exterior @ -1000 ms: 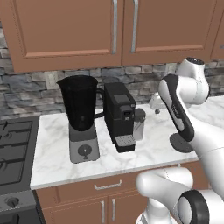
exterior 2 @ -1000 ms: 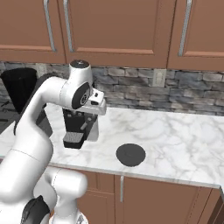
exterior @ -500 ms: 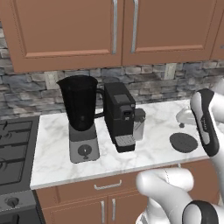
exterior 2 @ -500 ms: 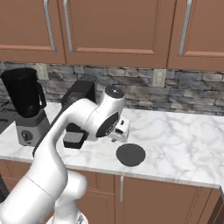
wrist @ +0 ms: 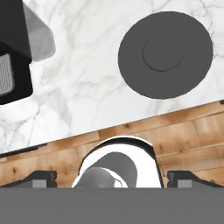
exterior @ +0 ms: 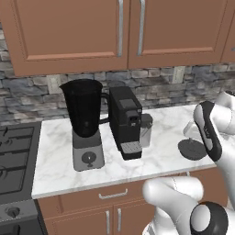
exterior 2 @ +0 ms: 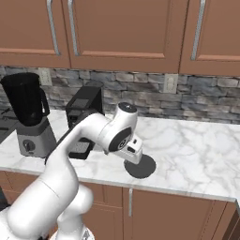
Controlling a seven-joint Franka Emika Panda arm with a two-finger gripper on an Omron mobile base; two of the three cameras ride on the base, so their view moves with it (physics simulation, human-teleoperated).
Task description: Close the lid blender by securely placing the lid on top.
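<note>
The lid (wrist: pixel 165 54) lies flat near the worktop's front edge, far from the blender (exterior: pixel 85 124). The gripper (wrist: pixel 113 177) hangs above it, fingers wide apart, holding nothing. Next, I think, it must drop down and grab the lid.

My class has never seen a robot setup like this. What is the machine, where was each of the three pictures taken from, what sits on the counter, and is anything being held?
The machine is a white robot arm with a two-finger gripper, in a computer-rendered kitchen. Two pictures come from cameras behind the arm, one to its left, one to its right. The third comes from a camera on the hand, looking down past the fingertips. On the marble counter stand a blender with an open dark jar and a black coffee machine. A flat round lid lies near the counter's front edge. The fingertips are wide apart with nothing between them, so nothing is held.
</note>
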